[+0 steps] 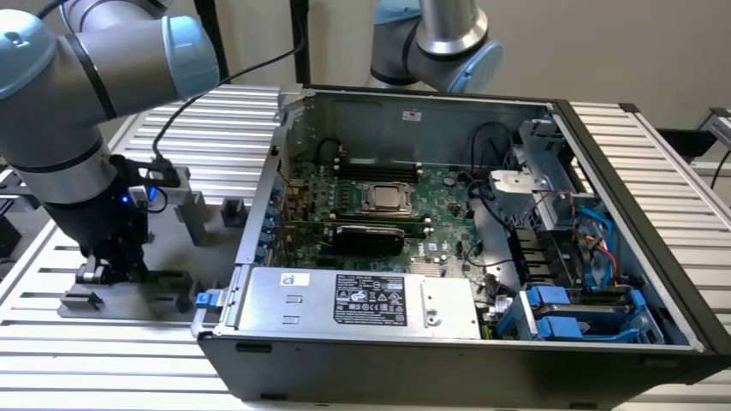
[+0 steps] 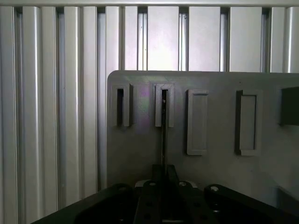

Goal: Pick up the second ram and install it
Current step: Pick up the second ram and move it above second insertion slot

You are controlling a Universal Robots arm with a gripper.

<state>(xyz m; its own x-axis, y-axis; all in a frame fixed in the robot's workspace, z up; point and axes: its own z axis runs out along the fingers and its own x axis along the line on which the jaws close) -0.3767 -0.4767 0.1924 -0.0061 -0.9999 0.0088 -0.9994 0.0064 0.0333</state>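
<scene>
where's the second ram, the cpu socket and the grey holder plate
second ram (image 2: 164,135), wrist view, its thin edge, mid-length
cpu socket (image 1: 388,199), exterior view, middle of its metal lid
grey holder plate (image 2: 135,158), wrist view, bare patch of its face

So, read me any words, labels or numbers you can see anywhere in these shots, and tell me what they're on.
None can be read.
Black label on the power supply: print too small.
White sticker beside it: too small.
Wall sticker inside the case: blurred.
</scene>
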